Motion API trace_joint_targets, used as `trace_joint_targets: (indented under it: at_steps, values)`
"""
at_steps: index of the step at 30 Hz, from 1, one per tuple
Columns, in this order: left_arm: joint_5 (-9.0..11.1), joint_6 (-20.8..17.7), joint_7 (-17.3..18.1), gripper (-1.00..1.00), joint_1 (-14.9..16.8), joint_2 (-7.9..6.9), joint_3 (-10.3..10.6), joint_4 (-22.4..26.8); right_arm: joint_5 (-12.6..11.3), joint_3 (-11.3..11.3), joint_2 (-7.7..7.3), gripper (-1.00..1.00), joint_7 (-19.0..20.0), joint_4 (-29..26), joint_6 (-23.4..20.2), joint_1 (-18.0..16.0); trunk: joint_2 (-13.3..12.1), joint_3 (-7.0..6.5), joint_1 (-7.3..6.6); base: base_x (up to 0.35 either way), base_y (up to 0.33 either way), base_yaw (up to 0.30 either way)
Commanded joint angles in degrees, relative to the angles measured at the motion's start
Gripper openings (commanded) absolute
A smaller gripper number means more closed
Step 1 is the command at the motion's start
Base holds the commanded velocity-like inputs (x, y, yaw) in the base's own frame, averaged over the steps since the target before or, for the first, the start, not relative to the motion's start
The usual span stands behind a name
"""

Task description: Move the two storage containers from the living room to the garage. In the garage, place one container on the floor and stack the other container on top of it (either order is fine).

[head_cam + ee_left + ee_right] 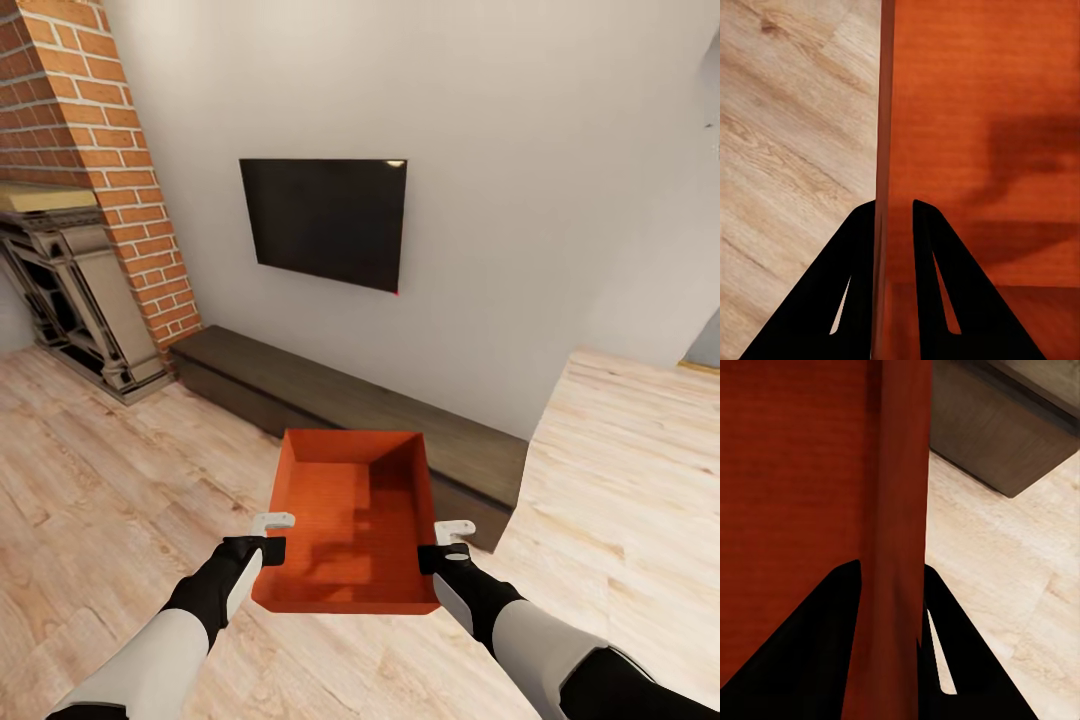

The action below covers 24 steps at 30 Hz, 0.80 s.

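Orange-red storage container [345, 520] was held above the wood plank floor [100, 480], near the low dark cabinet [330, 395]. Left gripper [272, 536] clamped its left wall, right gripper [448, 545] its right wall; container probably tilted slightly, hard to judge.

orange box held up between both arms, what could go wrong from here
Each gripper pinches only a thin side wall of the orange box: the left gripper and right gripper straddle opposite walls. If the arms drift apart or together, a wall could slip out or the box could tilt. The low dark cabinet sits just ahead, so turning might clip it.
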State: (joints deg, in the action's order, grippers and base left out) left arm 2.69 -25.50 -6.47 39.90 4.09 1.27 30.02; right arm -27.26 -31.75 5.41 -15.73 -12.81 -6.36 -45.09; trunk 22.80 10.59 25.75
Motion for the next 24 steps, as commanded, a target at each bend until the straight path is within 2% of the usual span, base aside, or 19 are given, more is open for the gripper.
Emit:
trace_joint_targets:
  at_steps: [1,24]
  values:
    - [-1.2,-0.4,-0.7,-1.00,0.0,0.04,-0.3,1.8,-1.5,-1.3,-0.02,-1.00,-0.1,0.1,-0.3,0.0,0.1,0.03,0.03,0.000,0.000,0.000]
    - [-1.2,-0.4,-0.7,-1.00,0.0,0.04,-0.3,1.7,-1.5,-1.3,-0.04,-1.00,-0.1,0.1,-0.3,0.0,0.1,-2.04,0.03,0.000,0.000,0.000]
